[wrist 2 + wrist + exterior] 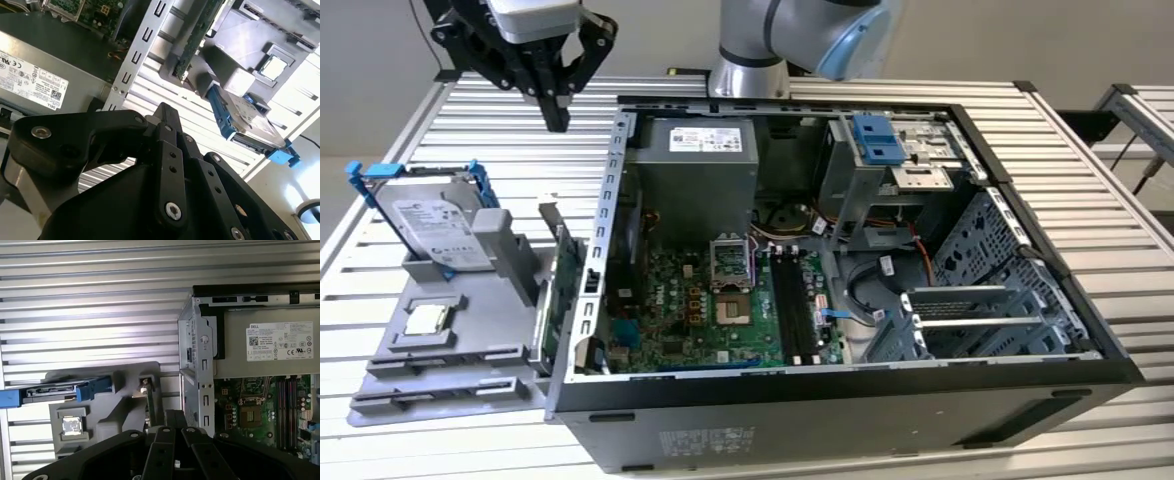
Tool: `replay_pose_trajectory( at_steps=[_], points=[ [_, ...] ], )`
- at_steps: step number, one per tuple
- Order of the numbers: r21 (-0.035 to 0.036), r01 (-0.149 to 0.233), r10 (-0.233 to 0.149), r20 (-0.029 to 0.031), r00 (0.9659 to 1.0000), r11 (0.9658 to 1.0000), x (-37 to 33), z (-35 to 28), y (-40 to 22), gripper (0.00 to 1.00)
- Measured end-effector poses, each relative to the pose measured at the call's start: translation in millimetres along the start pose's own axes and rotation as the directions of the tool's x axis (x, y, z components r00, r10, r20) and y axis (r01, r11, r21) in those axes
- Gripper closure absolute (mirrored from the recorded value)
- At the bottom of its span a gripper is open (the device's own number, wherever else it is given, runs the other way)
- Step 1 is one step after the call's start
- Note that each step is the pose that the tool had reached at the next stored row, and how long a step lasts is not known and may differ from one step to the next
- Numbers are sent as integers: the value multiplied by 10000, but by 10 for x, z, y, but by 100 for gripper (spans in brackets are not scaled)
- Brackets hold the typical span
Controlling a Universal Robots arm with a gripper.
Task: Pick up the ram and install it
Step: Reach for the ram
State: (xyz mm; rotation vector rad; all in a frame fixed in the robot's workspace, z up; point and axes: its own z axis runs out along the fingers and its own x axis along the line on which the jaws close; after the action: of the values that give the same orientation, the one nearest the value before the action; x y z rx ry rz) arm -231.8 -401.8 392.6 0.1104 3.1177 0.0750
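Hovering over the ribbed metal table, my black two-finger gripper is closed on nothing. The slim dark-green expansion card seems to stand on edge in the grey plastic holder, beside the open computer case.

Ribbed bare-metal table, matt plastic tray, matt painted-metal computer case.

We see an open computer case lying on a slatted metal tabletop.
Inside it we find a grey power supply, a green motherboard and a drive cage with a blue latch. Just beside the case, on the exterior view's left, a grey holder carries a tilted hard drive in a blue bracket, a small square silver processor chip and a green expansion card standing on edge.
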Motion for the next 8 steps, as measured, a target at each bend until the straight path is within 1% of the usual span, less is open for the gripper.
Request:
replay_pose_trajectory(
  at_steps=[8],
  points=[
    [0, 0, 0, 0, 10000, 10000, 114, -3, -14, 100]
  ],
)
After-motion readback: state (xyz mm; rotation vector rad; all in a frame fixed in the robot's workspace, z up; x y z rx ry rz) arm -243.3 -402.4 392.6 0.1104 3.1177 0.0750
